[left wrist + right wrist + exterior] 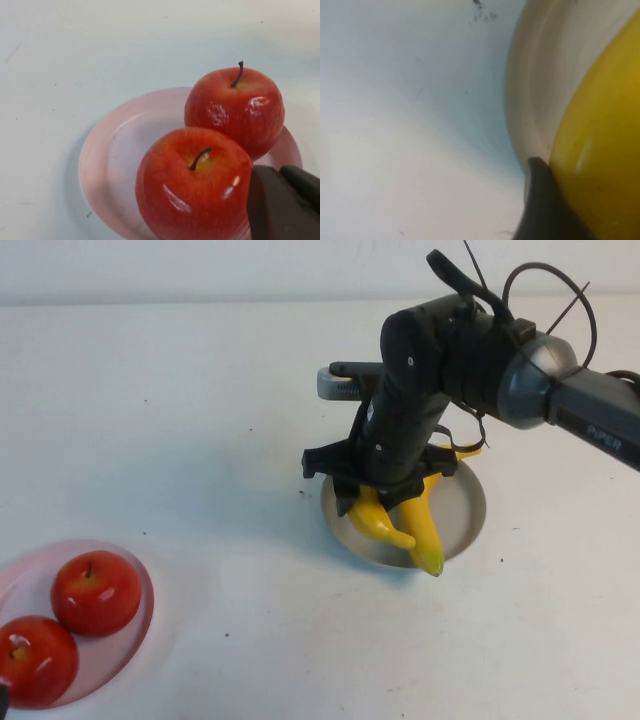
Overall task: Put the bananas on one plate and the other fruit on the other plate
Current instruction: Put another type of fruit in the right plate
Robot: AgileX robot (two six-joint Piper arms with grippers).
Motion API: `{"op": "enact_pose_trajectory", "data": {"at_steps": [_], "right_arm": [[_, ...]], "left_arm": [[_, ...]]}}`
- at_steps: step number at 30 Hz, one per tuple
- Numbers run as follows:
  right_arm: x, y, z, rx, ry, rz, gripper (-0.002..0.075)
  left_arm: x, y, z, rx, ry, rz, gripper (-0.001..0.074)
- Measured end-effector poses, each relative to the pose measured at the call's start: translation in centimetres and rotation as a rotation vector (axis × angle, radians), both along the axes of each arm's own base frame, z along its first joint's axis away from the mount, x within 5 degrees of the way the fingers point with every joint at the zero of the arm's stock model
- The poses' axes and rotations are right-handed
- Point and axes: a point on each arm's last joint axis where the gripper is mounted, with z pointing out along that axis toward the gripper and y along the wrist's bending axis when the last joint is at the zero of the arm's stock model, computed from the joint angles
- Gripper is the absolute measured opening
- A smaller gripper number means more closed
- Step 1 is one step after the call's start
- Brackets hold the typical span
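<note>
Hovering low over the grey plate (465, 502), your right gripper (385, 502) straddles one of two bananas (400, 520) (whether its jaws grip is unclear); lifting carelessly could drag one off, while apples (95, 592) fill the pink plate (143, 612) beside the left gripper (285, 205).

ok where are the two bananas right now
In the high view, both bananas lie on the grey plate right of centre, directly under the right pincer. The left pincer sits beside the apples on the pink plate.
</note>
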Motion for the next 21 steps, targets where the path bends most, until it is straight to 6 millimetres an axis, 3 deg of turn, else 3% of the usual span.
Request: {"op": "enact_pose_trajectory", "data": {"at_steps": [5,11,18,21], "right_arm": [[0.0,0.1,-0.3,0.018,0.006,-0.012,0.0318],[0.0,0.1,-0.3,0.024,0.003,-0.015,0.0394],[0.0,0.1,-0.3,0.022,0.009,-0.015,0.041],[-0.5,-0.2,0.9,0.022,0.006,-0.002,0.0402]], "left_arm": [[0.0,0.0,0.0,0.0,0.0,0.0,0.0002],[0.0,0.0,0.0,0.0,0.0,0.0,0.0002],[0.0,0.0,0.0,0.0,0.0,0.0,0.0002],[0.0,0.0,0.0,0.0,0.0,0.0,0.0002]]}}
